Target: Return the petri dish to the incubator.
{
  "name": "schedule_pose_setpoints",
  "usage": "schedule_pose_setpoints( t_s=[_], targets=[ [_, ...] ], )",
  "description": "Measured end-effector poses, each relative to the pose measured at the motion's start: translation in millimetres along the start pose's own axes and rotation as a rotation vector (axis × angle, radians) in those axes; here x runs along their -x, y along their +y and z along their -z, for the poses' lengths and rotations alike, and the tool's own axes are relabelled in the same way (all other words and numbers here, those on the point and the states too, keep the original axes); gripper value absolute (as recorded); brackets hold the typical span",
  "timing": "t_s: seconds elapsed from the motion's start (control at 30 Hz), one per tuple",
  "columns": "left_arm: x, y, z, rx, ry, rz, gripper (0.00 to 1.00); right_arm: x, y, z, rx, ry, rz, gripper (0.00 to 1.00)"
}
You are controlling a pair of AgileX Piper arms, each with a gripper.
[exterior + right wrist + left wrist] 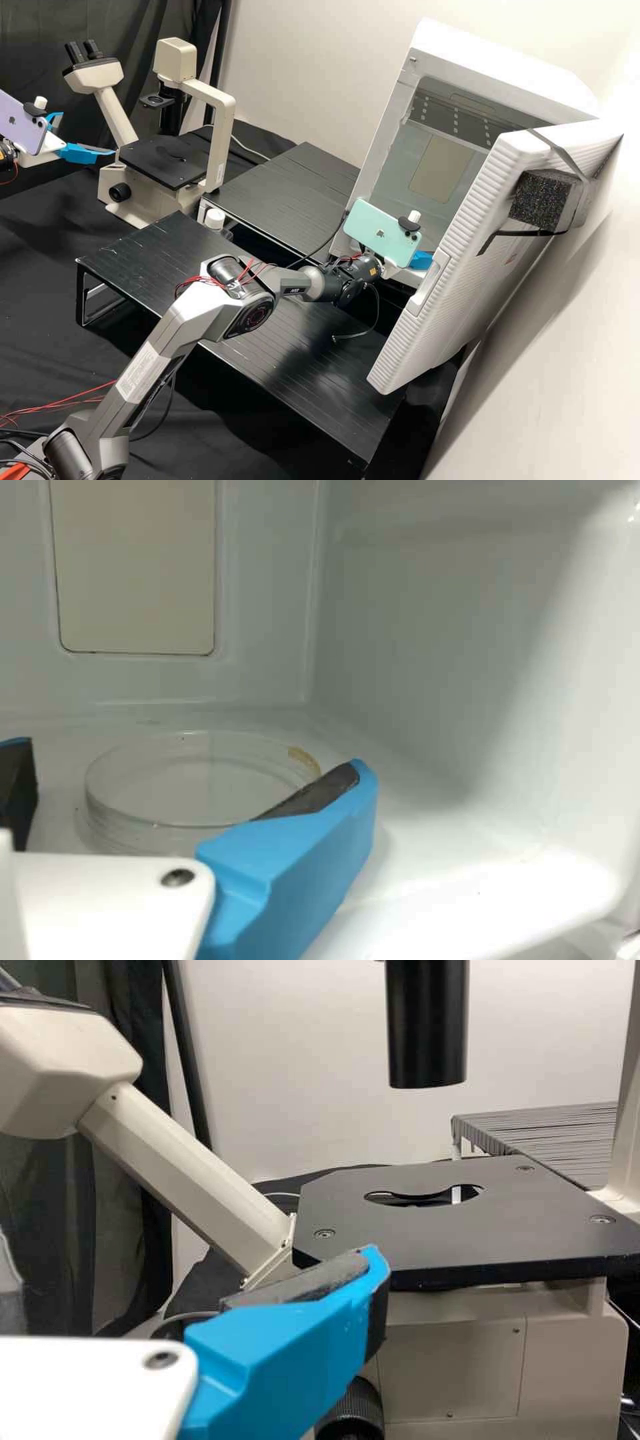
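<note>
The dish is being supported, flat, by the floor of the incubator, with a tan mark showing on its rim. It is being flanked in the right wrist view by the spread fingers of the right claw; whether its side is being touched cannot be told. The incubator's door is standing open, and a dark foam block is being held against it by a black strap. A mint phone is being carried on the right arm just behind its claw.

Well apart from the incubator, the left claw is being held beside the microscope, near its black stage, with its fingers spread and nothing being gripped. A purple phone is being carried on that arm. Between microscope and incubator, two black stands are resting on the black-covered worktop. A white-capped bottle is standing by the nearer one, partly hidden by its edge.
</note>
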Motion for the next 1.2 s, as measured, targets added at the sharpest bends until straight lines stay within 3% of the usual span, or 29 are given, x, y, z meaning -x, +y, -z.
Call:
schedule_pose_setpoints(
  t_s=[0.5,0.73,0.8,0.9,1.0,1.2],
  targets=[
    [0.0,0.0,0.0,0.0,0.0,0.0,1.0,58.4,21.0,-5.3,-0.042,0.03,-0.022,1.0],
    [0.0,0.0,0.0,0.0,0.0,0.0,1.0,108.3,27.0,1.6,-0.055,0.109,-0.124,1.0],
    [0.0,0.0,0.0,0.0,0.0,0.0,1.0,133.2,24.5,0.7,-0.072,0.151,-0.194,1.0],
    [0.0,0.0,0.0,0.0,0.0,0.0,1.0,163.3,18.4,-1.1,-0.103,0.197,-0.234,1.0],
    [0.0,0.0,0.0,0.0,0.0,0.0,1.0,192.7,7.2,-1.6,-0.142,0.207,-0.222,1.0],
    [0.0,0.0,0.0,0.0,0.0,0.0,1.0,245.6,-20.6,4.1,-0.181,0.183,-0.119,1.0]
  ],
)
